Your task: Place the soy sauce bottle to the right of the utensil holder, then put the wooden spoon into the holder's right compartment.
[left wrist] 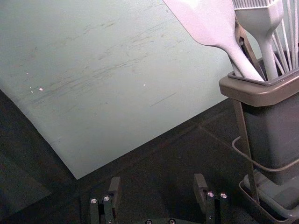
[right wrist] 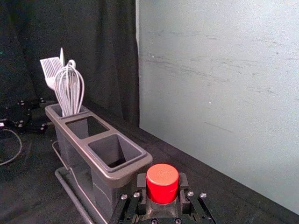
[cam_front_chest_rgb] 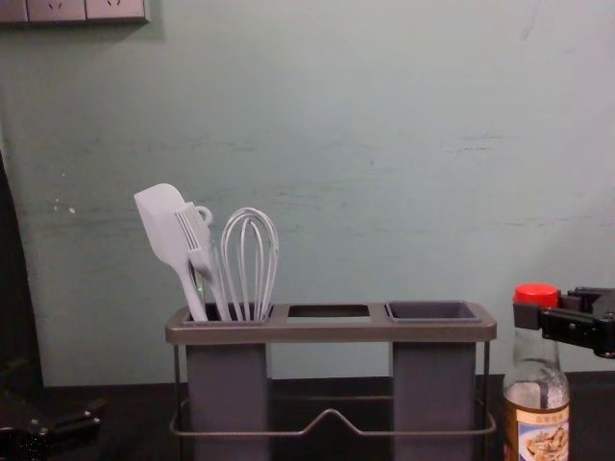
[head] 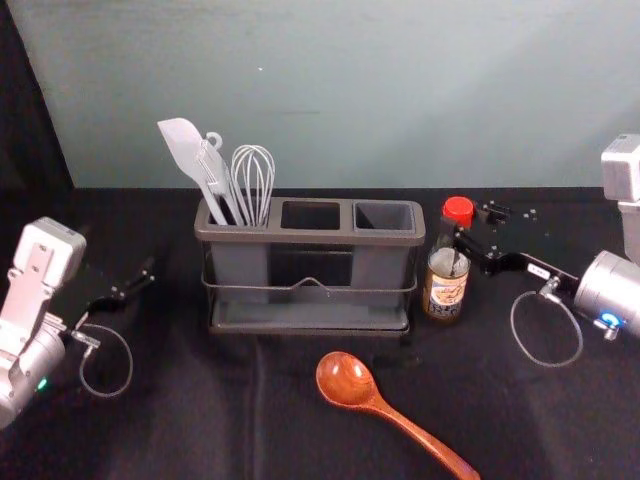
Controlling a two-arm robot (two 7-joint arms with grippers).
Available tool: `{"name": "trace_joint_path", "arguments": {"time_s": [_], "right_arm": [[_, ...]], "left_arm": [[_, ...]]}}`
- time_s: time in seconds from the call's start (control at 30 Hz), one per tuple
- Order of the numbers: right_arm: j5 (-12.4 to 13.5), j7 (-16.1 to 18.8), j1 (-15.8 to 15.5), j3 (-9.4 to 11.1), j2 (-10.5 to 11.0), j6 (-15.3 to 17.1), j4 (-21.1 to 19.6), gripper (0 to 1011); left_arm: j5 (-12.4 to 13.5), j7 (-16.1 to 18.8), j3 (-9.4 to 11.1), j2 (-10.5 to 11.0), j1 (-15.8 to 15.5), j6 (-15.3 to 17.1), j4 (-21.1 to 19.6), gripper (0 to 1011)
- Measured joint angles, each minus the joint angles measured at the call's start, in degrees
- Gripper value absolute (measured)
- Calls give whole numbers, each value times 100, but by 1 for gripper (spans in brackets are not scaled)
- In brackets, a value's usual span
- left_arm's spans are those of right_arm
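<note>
The bottle [head: 445, 280] stands upright just to the right of the holder [head: 313, 236], near its right end, with the red cap [head: 458, 210] on top and the label [cam_front_chest_rgb: 538, 437] facing the robot. The right gripper [head: 462, 224] reaches in from the right and is clamped on the bottle at the neck, high up by the cap; the right wrist view shows the cap between its two fingers. The bottle's base is down by the black cloth [head: 200, 425], but I cannot tell whether the cloth takes its weight. The spoon [head: 376, 402] lies on the cloth in front of the holder, outside its compartments, bowl toward the holder and handle slanting off to the right and toward the robot. In the holder's left compartment a spatula [head: 186, 150], a brush [cam_front_chest_rgb: 195, 230] and a whisk [head: 253, 180] stand with their heads up, the spatula leaning out to the left. The right compartment [head: 385, 216] is open at the top, on the side nearest the bottle. The left gripper [head: 146, 275] is idle over the cloth to the left of the holder, apart from it, its fingers spread with a wide gap between them.
</note>
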Motion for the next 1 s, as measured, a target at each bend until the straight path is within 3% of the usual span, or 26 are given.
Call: {"name": "trace_joint_path", "arguments": {"time_s": [0.43,1.0], "right_arm": [[-35,-37,-35,31,4,-38,4,387],[-27,-33,-27,24,6,-27,2,874]], "left_arm": [[0,0,0,0,0,0,0,1011],[0,0,0,0,0,0,0,1011]]}}
